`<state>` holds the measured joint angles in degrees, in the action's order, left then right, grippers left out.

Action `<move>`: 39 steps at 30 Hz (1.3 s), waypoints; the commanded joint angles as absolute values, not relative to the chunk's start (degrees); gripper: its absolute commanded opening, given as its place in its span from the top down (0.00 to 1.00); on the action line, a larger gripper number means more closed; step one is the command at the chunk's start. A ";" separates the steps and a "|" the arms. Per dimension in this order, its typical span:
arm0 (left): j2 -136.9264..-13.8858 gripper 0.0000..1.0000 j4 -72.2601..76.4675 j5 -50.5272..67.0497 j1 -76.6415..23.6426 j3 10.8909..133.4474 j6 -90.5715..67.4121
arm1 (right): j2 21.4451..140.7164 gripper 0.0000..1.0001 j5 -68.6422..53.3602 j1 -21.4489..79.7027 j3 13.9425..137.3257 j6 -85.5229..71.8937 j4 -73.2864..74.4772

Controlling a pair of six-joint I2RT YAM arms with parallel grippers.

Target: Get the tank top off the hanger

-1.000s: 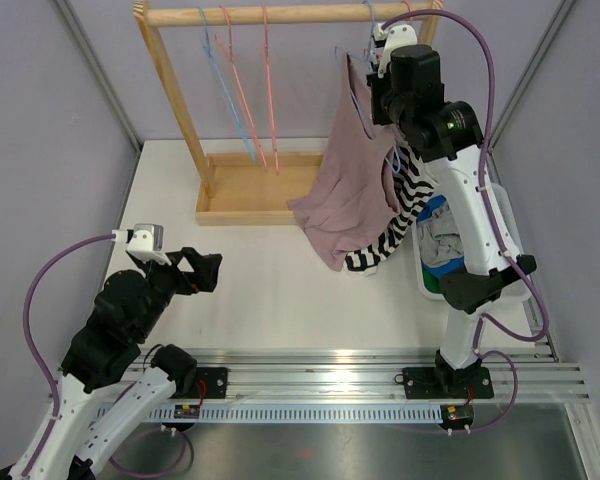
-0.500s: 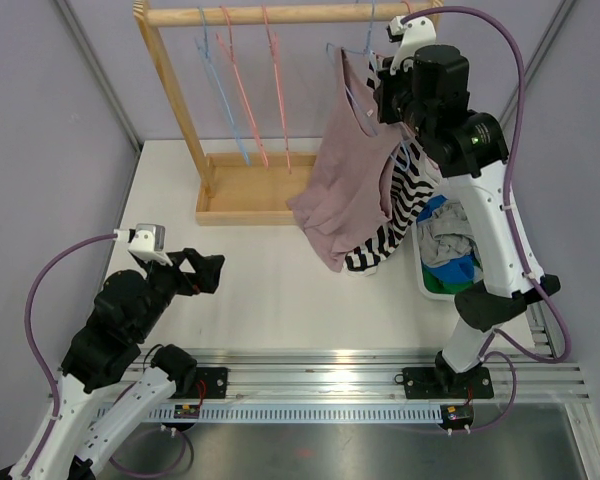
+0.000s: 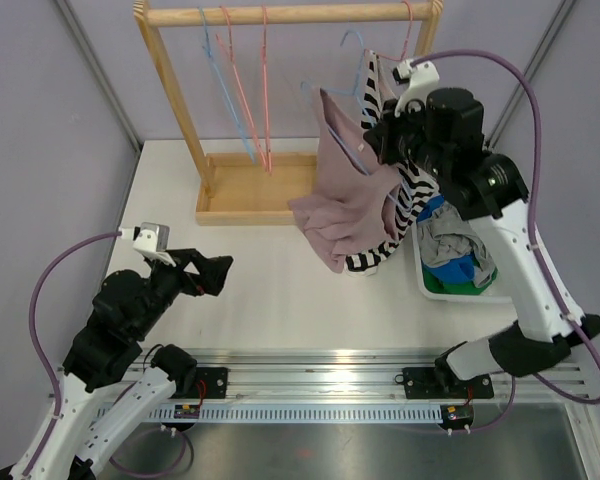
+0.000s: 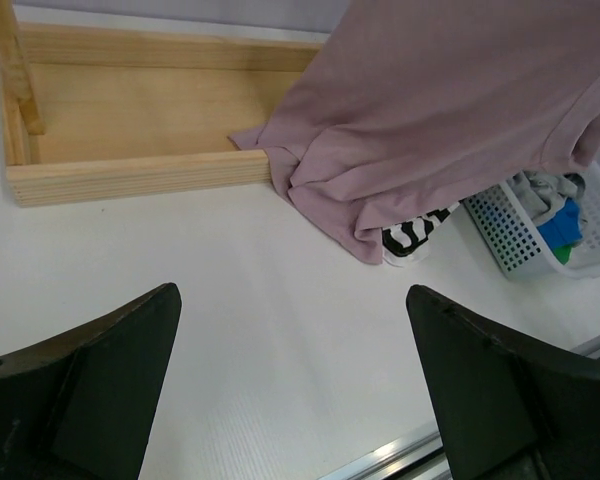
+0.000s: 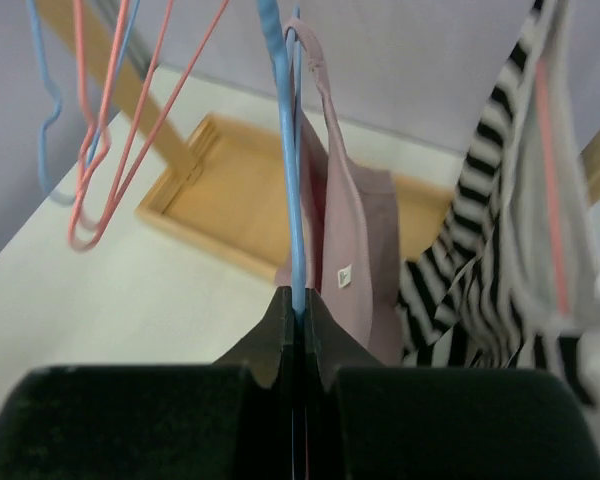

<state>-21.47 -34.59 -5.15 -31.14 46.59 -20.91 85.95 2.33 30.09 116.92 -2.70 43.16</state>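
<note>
Black and pinched tight, the right gripper (image 5: 298, 298) has its jaws closed flat on the thin wire of the blue hanger (image 5: 284, 150), which runs straight up from between them in the right wrist view. The mauve tank top (image 5: 346, 240) hangs on that hanger, one strap looped over it near the top and a small white label showing on the fabric just right of the wire. From above, the right gripper (image 3: 373, 138) sits high at the far right of the table (image 3: 280, 290), with the tank top (image 3: 345, 195) falling from it towards the near left; its lower end lies bunched at the right near corner of the wooden tray (image 3: 250, 205) and on the table beside it. The hanger's hook shows just below the rod (image 3: 280, 14) of the wooden rack, and I cannot tell whether it touches the rod. Just right of the tank top hangs a black-and-white striped garment (image 3: 407, 212), and further right stands a white basket (image 3: 500, 292) holding grey, blue and green cloth. Bare blue and pink hangers (image 3: 242, 90) hang at the left part of the rod. Well apart at the near left, the left gripper (image 3: 216, 270) hovers above the table with its jaws spread wide, holding nothing.
</note>
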 commanded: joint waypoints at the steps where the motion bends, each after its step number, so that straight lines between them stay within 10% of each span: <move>1: -22.32 0.01 -28.75 -1.50 -30.94 48.95 -21.80 | 73.94 1.00 -5.26 31.55 106.47 -9.12 35.78; 11: -28.29 0.01 -22.15 4.13 -31.11 52.30 -25.40 | 53.36 1.00 -18.87 31.64 73.42 -19.33 33.58; 25: -41.81 0.01 -17.32 -4.48 -44.99 51.15 -24.52 | 48.95 1.00 -32.26 33.04 59.15 -30.59 22.33; 39: -51.05 0.40 -14.94 -11.51 -47.02 51.06 -23.29 | 47.99 1.00 -32.61 35.60 57.22 -31.11 21.80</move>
<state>-49.58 -19.07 -8.23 -46.81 50.13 -24.32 49.82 -29.87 34.89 56.66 -29.91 25.96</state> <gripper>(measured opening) 0.613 0.031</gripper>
